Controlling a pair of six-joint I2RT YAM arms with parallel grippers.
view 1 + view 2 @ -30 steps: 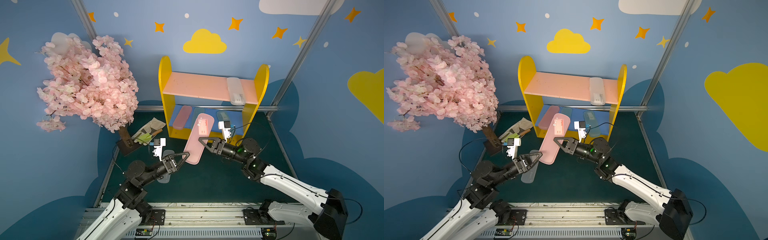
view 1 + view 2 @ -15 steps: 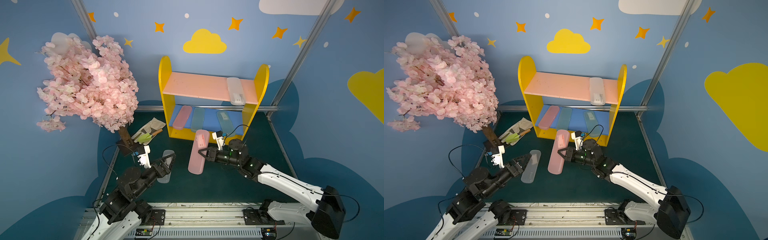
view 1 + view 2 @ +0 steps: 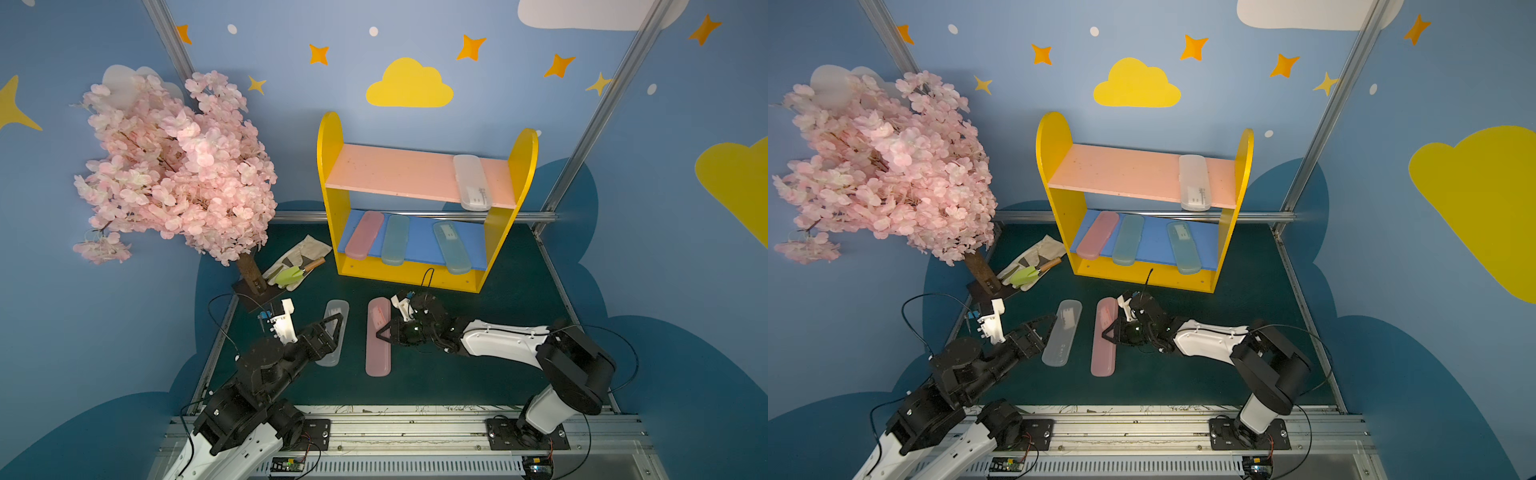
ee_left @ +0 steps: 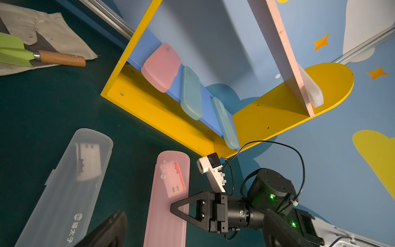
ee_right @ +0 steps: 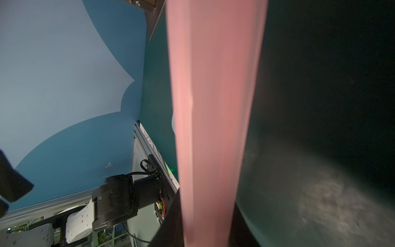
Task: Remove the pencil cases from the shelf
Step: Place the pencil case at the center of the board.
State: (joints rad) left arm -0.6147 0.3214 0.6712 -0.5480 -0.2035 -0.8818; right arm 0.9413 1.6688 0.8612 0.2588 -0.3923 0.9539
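Observation:
The shelf has yellow sides. A frosted white pencil case lies on its pink upper board. A pink case and two pale blue cases lie on its blue lower board. On the green mat in front lie a frosted white case and a pink case, side by side. My right gripper is shut on the long edge of that pink case, low at the mat. My left gripper hangs open over the frosted case, holding nothing.
A pink blossom tree on a dark base plate stands at the left. A beige glove with a green trowel lies beside the shelf's left foot. Metal frame rails border the mat, with blue walls close around it.
The pink case came down from in front of the shelf to the mat with my right gripper. My left gripper opened fully and drew back left over the frosted case.

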